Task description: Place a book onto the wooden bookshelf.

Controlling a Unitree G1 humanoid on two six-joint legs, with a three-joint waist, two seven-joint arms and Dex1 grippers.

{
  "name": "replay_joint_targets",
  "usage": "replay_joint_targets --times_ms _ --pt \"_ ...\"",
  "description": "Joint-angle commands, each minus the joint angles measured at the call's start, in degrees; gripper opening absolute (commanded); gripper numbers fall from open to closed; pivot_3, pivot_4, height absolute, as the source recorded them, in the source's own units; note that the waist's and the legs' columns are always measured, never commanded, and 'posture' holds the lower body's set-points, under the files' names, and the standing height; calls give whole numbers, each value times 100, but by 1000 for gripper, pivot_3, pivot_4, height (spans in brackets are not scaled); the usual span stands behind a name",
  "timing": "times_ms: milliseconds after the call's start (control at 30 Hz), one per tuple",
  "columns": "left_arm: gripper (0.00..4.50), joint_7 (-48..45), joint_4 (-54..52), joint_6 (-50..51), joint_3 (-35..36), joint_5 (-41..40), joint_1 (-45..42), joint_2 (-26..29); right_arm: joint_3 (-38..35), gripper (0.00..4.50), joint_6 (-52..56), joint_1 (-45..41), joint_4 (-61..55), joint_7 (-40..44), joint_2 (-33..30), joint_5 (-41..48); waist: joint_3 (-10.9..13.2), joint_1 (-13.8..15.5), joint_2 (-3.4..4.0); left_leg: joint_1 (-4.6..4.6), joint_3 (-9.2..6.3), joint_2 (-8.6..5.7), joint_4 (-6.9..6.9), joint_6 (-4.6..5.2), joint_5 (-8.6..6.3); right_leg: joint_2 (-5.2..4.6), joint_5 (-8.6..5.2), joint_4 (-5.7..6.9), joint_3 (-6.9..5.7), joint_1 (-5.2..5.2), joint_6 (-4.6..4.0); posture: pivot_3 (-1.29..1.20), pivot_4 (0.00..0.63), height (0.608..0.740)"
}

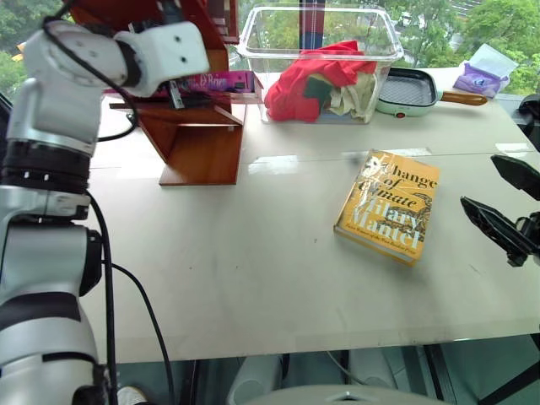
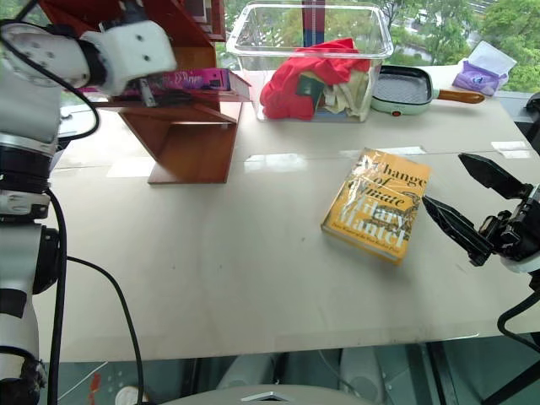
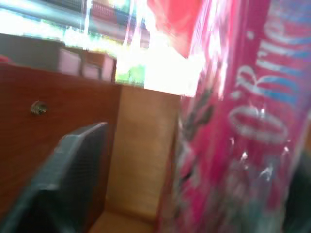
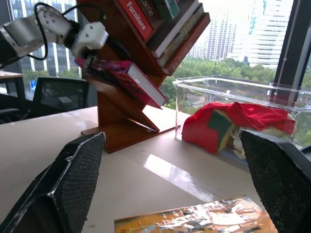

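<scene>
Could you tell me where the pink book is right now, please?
The pink book lies on the wooden bookshelf at the table's far left, beside the clear bin, at the left gripper.

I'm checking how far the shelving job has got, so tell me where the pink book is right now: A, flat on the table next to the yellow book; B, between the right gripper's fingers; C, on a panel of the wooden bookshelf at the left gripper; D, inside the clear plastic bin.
C: the pink book lies on a slanted panel of the wooden bookshelf, with the left gripper at its end.
</scene>
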Motion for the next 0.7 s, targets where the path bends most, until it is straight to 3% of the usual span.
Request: replay_joint_targets --times_ms 33,133,300,467,700 --pt "4441 -978 -1653 2694 1369 -2296 -12 344 -428 4500 20 172 -237 -104 -151 76 5 -40 -9 -12 -2 1 0 0 0 0 0 4 -3 -10 0 0 150 725" --pt "4441 -1036 -2918 4703 2110 -3754 499 574 -615 4500 136 393 -307 -116 -293 71 4 -130 -7 -46 -19 0 31 2 -1 0 0 11 -25 -22 0 0 150 725" --pt "4441 250 -5236 6253 3154 -5109 2599 -194 -959 4500 344 785 -314 19 -698 -160 -16 -106 38 30 -3 -1 5 24 -14 -19 0 0 -10 19 2 0 150 725" --pt "4441 869 -6281 5144 3437 -4384 5696 -848 -1602 4500 655 1359 -298 208 -949 -260 -6 -102 2 53 16 41 0 9 -9 30 12 3 14 22 -20 0 150 725" --pt "4441 808 -5647 3952 3949 -4088 7204 -961 -1999 4500 928 1840 -310 401 -1040 -366 -6 129 -4 68 80 47 -25 32 -27 29 12 -8 36 19 -24 0 150 725"
